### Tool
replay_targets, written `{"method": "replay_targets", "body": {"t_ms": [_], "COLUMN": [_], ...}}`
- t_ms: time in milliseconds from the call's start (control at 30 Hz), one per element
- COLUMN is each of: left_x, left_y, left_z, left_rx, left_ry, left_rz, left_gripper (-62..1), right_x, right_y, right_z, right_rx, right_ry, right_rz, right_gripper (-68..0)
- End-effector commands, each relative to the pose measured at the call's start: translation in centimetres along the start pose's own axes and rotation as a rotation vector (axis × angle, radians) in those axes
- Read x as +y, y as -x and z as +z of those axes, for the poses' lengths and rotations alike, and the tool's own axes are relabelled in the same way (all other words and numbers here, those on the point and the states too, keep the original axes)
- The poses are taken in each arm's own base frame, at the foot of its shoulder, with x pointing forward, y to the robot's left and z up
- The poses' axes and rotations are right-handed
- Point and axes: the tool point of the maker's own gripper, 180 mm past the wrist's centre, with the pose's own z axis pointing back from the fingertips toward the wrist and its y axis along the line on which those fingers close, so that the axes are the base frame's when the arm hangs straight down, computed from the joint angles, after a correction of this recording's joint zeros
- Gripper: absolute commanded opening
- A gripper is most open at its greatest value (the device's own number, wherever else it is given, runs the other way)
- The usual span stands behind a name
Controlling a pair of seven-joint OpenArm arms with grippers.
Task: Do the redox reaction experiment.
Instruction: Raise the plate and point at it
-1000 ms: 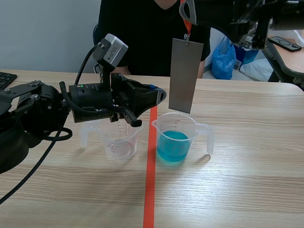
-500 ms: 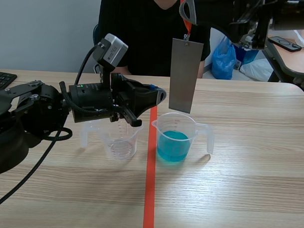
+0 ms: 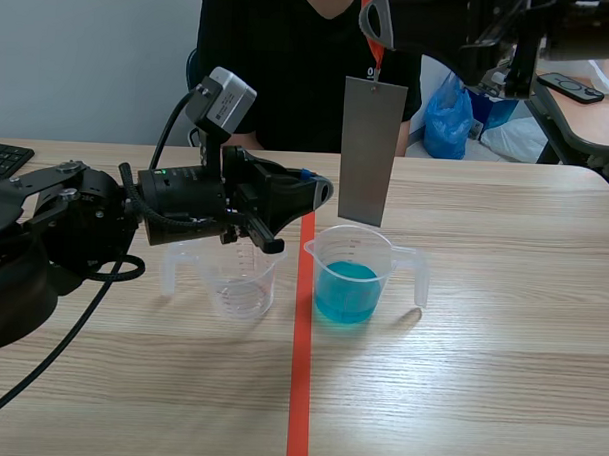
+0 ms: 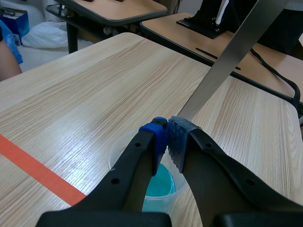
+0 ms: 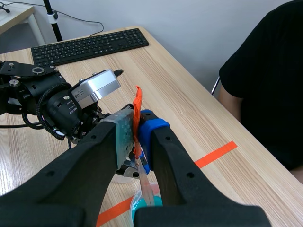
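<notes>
Hidden: the cup of clear liquid sits partly behind the left arm [image 3: 105,216]; the right arm [image 3: 462,23] is cut off at the scene view's top edge
Right gripper [image 5: 138,130]: pinching an orange strap [image 5: 137,106]
Metal plate [image 3: 371,150]: hangs upright from the strap, lower edge just above the cup of blue liquid [image 3: 353,275], not dipped
Left gripper [image 4: 167,137]: pads pressed together on nothing, close to the plate's lower corner; contact unclear
Change: none seen; plate and both arms sit as before

A pale wood-grain surface [image 3: 501,325] fills the foreground. At 10 o'clock stands a plain grey-blue wall [image 3: 91,50]; at 2 o'clock, a second desk [image 3: 600,118] with a blue bag [image 3: 446,118] beside it.
</notes>
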Motion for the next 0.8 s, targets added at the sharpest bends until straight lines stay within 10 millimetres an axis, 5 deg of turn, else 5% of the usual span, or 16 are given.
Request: {"method": "replay_targets", "body": {"t_ms": [0,167,333,567,767], "left_x": [-0.2,1.2,3.8,6.8,7.5], "left_y": [-1.3,-1.0,-0.3,1.2,2.8], "left_z": [-0.1,1.7,5.5,14.1,22.3], "left_rx": [-0.04,-0.018,0.037,0.127,0.161], "left_ry": [0.009,-0.021,-0.083,-0.193,-0.324], "left_rz": [-0.012,-0.042,-0.088,-0.136,-0.105], "left_gripper": [-56.9,-56.9,-56.9,-56.9,-56.9], "right_x": [-0.4,-0.4,-0.4,-0.4,-0.4], "right_y": [-1.1,-1.1,-1.1,-1.1,-1.1], "right_z": [0.4,0.4,0.4,0.4,0.4], "right_rx": [-0.023,-0.023,-0.023,-0.023,-0.023], "right_ry": [0.008,0.008,0.008,0.008,0.008], "right_rz": [0.024,0.024,0.024,0.024,0.024], "right_gripper": [-66.0,-66.0,-66.0,-66.0,-66.0]}}
